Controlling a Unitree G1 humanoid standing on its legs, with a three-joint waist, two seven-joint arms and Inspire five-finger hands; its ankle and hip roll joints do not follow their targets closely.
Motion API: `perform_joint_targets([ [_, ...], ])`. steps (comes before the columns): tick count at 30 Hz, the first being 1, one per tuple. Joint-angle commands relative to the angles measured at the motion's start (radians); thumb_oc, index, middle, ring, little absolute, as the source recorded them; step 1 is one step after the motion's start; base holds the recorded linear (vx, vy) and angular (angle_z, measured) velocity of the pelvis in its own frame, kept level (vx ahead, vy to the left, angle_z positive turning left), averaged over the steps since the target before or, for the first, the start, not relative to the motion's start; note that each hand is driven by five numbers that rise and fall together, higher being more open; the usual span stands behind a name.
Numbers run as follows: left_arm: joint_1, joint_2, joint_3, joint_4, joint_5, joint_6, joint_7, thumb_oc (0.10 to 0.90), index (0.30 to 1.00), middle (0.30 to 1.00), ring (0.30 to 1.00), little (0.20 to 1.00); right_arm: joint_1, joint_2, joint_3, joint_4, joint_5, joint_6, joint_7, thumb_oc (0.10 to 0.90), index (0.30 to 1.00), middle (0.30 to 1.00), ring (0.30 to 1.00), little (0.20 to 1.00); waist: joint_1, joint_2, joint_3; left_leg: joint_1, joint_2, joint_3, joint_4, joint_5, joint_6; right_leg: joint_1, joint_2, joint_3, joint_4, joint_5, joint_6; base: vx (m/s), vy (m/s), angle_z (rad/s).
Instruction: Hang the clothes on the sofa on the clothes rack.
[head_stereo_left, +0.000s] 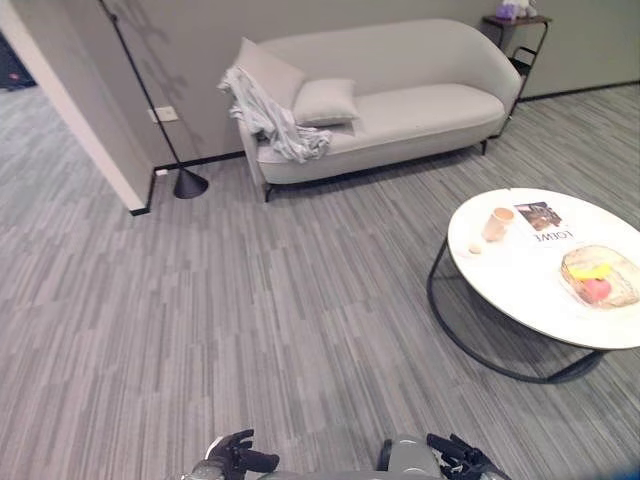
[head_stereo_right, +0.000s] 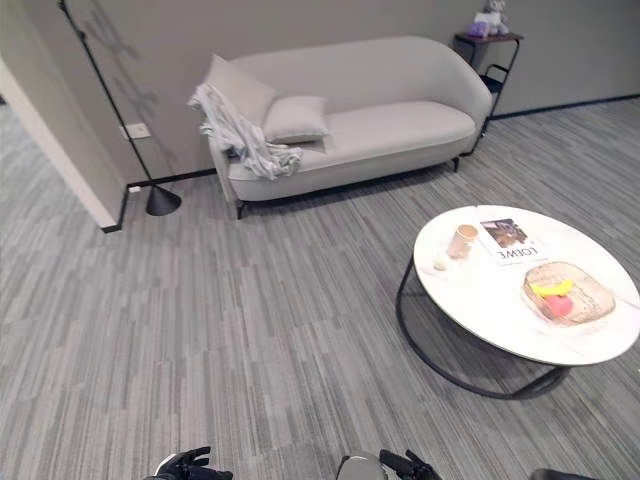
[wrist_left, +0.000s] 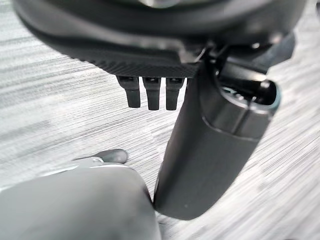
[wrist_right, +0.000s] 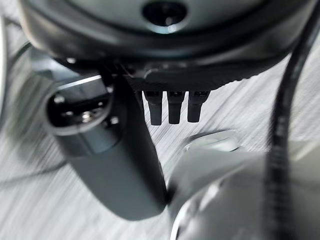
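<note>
Clearly we are at the very start: in the left eye view the clothes (head_stereo_left: 272, 118) lie draped over the left arm and seat of the sofa (head_stereo_left: 420, 110), well apart from us across open floor. To do this step well, we judge we should walk up square to that sofa end, keep wide of the round table (head_stereo_left: 520, 285) on our right, and stop close enough to gather the loose cloth from above with both hands rather than snag one corner. Our left hand (head_stereo_left: 232, 455) and right hand (head_stereo_left: 460, 458) hang low at the bottom edge, holding nothing.

From the right eye view the same garment (head_stereo_right: 240, 130) spills beside a cushion (head_stereo_right: 295, 118); no clothes rack appears, so we will have to find it after the pickup.

Along the left wrist view our fingers (wrist_left: 150, 92) point straight down, relaxed and empty above the floor.

Along the right wrist view the fingers (wrist_right: 172, 106) likewise hang straight, touching nothing.
</note>
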Motion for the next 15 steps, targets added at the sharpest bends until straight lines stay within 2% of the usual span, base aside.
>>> perform_joint_targets([
  [1, 0.018, -0.041, -0.053, 0.011, 0.102, -0.022, -0.007, 0.8, 0.9, 0.9, 0.9, 0.9, 0.054, 0.033, -0.01, 0.085, 0.007, 0.036, 0.007, 0.8, 0.9, 0.9, 0.9, 0.9, -0.014, 0.018, -0.006, 0.229, 0.036, -0.047, -0.108, -0.049, -0.078, -0.046, -0.016, 0.089, -0.104, 0.306, 0.014, 0.45, -0.179, 0.27],
  [2, 0.017, -0.043, -0.056, 0.013, 0.105, -0.023, -0.008, 0.8, 0.9, 0.9, 0.9, 0.9, 0.063, 0.034, -0.015, 0.096, 0.006, 0.041, 0.012, 0.8, 0.9, 0.9, 0.9, 0.9, -0.021, 0.015, -0.006, 0.245, 0.042, -0.053, -0.108, -0.057, -0.084, -0.058, -0.026, 0.109, -0.099, 0.323, 0.019, 0.43, -0.22, 0.37],
  [3, 0.02, -0.045, -0.055, 0.026, 0.116, -0.025, -0.003, 0.8, 0.9, 0.9, 0.9, 0.9, 0.081, 0.034, -0.025, 0.116, -0.007, 0.046, 0.014, 0.8, 0.9, 0.9, 0.9, 0.9, -0.016, 0.001, -0.019, 0.258, 0.044, -0.069, -0.108, -0.058, -0.095, -0.034, -0.029, 0.093, -0.11, 0.364, 0.019, 0.43, -0.221, 0.39],
  [4, 0.02, -0.046, -0.055, 0.027, 0.116, -0.025, -0.003, 0.8, 0.9, 0.9, 0.9, 0.9, 0.081, 0.034, -0.025, 0.116, -0.008, 0.046, 0.014, 0.8, 0.9, 0.9, 0.9, 0.9, -0.017, 0.001, -0.019, 0.259, 0.044, -0.069, -0.108, -0.059, -0.095, -0.032, -0.028, 0.093, -0.111, 0.365, 0.019, 0.41, -0.244, 0.37],
  [6, 0.025, -0.046, -0.036, 0.035, 0.102, -0.023, -0.005, 0.8, 0.9, 0.9, 0.9, 0.9, 0.073, 0.028, -0.023, 0.127, -0.026, 0.047, 0.017, 0.8, 0.9, 0.9, 0.9, 0.9, -0.017, 0.01, -0.035, 0.264, 0.091, -0.068, -0.108, -0.016, -0.118, -0.024, -0.002, 0.038, -0.109, 0.351, 0.01, 0.24, -0.2, 0.72],
  [7, 0.025, -0.046, -0.036, 0.035, 0.102, -0.023, -0.005, 0.8, 0.9, 0.9, 0.9, 0.9, 0.073, 0.027, -0.023, 0.127, -0.026, 0.047, 0.017, 0.8, 0.9, 0.9, 0.9, 0.9, -0.017, 0.011, -0.036, 0.264, 0.092, -0.068, -0.108, -0.016, -0.118, -0.024, -0.001, 0.038, -0.109, 0.351, 0.01, 0.4, -0.338, 0.53],
  [8, 0.031, -0.046, -0.01, 0.04, 0.056, -0.021, 0.001, 0.8, 0.9, 0.9, 0.9, 0.9, 0.067, 0.019, -0.019, 0.127, -0.016, 0.036, 0.01, 0.8, 0.9, 0.9, 0.9, 0.9, -0.019, 0.029, -0.049, 0.242, 0.156, -0.072, -0.053, 0.109, -0.151, -0.019, 0.055, 0.035, -0.1, 0.348, -0.009, 0.41, -0.343, -0.03],
  [9, 0.034, -0.045, 0.007, 0.042, 0.026, -0.02, 0.0, 0.8, 0.9, 0.9, 0.9, 0.9, 0.059, 0.013, -0.007, 0.118, -0.019, 0.031, 0.011, 0.8, 0.9, 0.9, 0.9, 0.9, -0.013, 0.038, -0.06, 0.21, 0.19, -0.066, 0.016, 0.184, -0.17, -0.001, 0.09, 0.016, -0.107, 0.327, -0.025, 0.41, -0.344, -0.06],
  [10, 0.034, -0.045, 0.007, 0.042, 0.026, -0.02, 0.0, 0.8, 0.9, 0.9, 0.9, 0.9, 0.059, 0.013, -0.007, 0.118, -0.019, 0.031, 0.011, 0.8, 0.9, 0.9, 0.9, 0.9, -0.015, 0.036, -0.062, 0.207, 0.188, -0.069, 0.015, 0.187, -0.17, -0.004, 0.086, 0.015, -0.107, 0.328, -0.025, 0.4, -0.338, -0.18],
  [11, 0.034, -0.041, 0.011, 0.037, 0.011, -0.018, 0.004, 0.8, 0.9, 0.9, 0.9, 0.9, 0.037, 0.003, 0.024, 0.09, -0.026, 0.014, 0.003, 0.8, 0.9, 0.9, 0.9, 0.9, -0.008, 0.027, -0.074, 0.127, 0.206, -0.039, 0.206, 0.305, -0.207, 0.056, 0.125, -0.024, -0.125, 0.281, -0.067, 0.39, -0.333, -0.17],
  [13, 0.02, -0.027, 0.015, 0.001, -0.026, -0.016, 0.012, 0.8, 0.9, 0.9, 0.9, 0.9, 0.01, -0.012, 0.047, 0.057, -0.026, 0.002, -0.016, 0.8, 0.9, 0.9, 0.9, 0.9, 0.013, 0.002, -0.054, 0.012, 0.259, 0.027, 0.445, 0.391, -0.204, 0.122, 0.141, -0.049, -0.125, 0.217, -0.118, 0.41, -0.418, -0.11],
  [14, 0.011, -0.019, 0.024, -0.021, -0.064, -0.018, 0.019, 0.8, 0.9, 0.9, 0.9, 0.9, -0.009, -0.023, 0.054, 0.047, -0.032, -0.001, -0.024, 0.8, 0.9, 0.9, 0.9, 0.9, 0.028, -0.017, -0.039, -0.023, 0.293, 0.073, 0.524, 0.407, -0.182, 0.156, 0.146, -0.061, -0.125, 0.189, -0.14, 0.32, -0.39, -0.1],
  [15, -0.007, -0.015, 0.032, -0.047, -0.104, -0.02, 0.027, 0.8, 0.9, 0.9, 0.9, 0.9, -0.038, -0.038, 0.068, 0.042, -0.044, 0.001, -0.032, 0.8, 0.9, 0.9, 0.9, 0.9, 0.058, -0.03, -0.013, -0.072, 0.316, 0.115, 0.585, 0.377, -0.164, 0.189, 0.151, -0.065, -0.125, 0.16, -0.152, 0.31, -0.328, -0.2],
])
